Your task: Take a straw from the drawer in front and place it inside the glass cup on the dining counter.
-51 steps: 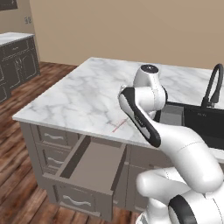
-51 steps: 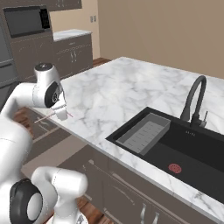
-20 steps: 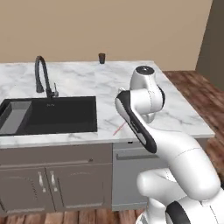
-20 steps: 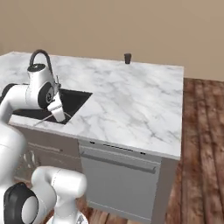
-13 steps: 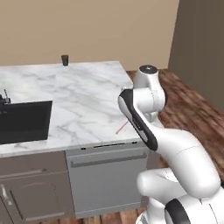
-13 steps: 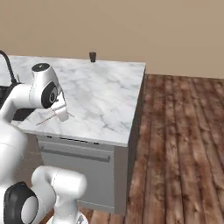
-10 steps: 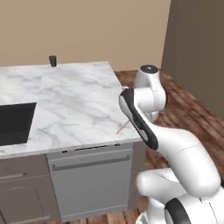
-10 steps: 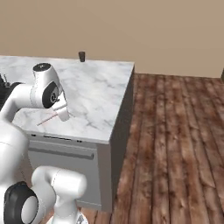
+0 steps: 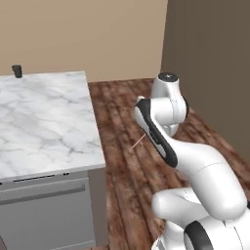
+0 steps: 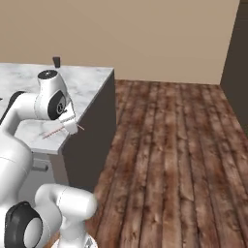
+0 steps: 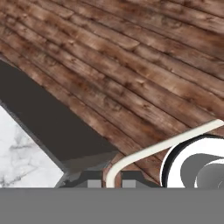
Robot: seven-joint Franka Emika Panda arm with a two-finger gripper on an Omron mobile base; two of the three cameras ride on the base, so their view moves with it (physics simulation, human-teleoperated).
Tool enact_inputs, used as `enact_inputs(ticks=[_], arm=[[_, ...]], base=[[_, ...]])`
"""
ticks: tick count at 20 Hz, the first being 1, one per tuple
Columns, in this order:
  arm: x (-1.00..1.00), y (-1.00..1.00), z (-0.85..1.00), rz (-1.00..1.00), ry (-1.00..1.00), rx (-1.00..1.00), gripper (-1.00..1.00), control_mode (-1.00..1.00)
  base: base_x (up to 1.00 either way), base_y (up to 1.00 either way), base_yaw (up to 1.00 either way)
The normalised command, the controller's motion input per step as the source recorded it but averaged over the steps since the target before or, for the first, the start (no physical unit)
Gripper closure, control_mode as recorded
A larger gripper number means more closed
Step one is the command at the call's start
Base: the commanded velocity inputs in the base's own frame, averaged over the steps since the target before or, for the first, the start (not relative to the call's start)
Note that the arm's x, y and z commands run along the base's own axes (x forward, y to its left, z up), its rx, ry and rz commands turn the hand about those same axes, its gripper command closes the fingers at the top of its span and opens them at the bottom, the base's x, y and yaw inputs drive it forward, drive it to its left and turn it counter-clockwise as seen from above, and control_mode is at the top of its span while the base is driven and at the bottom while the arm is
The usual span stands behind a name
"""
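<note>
One straw (image 10: pixel 62 128) sits pinched in the closed jaws of the gripper (image 10: pixel 71 127), left of frame, beside the counter (image 9: pixel 44 122) edge. Cup (image 9: pixel 17 71) stands upper left, at the counter's far edge.

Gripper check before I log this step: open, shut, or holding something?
Gripper: shut on the straw.
</note>
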Motion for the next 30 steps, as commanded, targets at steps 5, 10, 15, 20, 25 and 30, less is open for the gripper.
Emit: enact_inputs(ticks=[5,10,15,20,25,30], arm=[[0.00,0.00,0.00,0.00,0.00,0.00,1.00,1.00],[0.00,0.00,0.00,0.00,0.00,0.00,1.00,1.00],[0.00,0.00,0.00,0.00,0.00,0.00,1.00,1.00],[0.00,0.00,0.00,0.00,0.00,0.00,1.00,1.00],[0.00,0.00,0.00,0.00,0.00,0.00,1.00,1.00],[0.00,0.00,0.00,0.00,0.00,0.00,1.00,1.00]], base=[[0.94,-0.98,-0.01],[1.00,-0.88,0.00],[1.00,-0.65,0.00],[1.00,-0.38,0.04],[1.00,-0.19,0.22],[1.00,-0.26,0.35]])
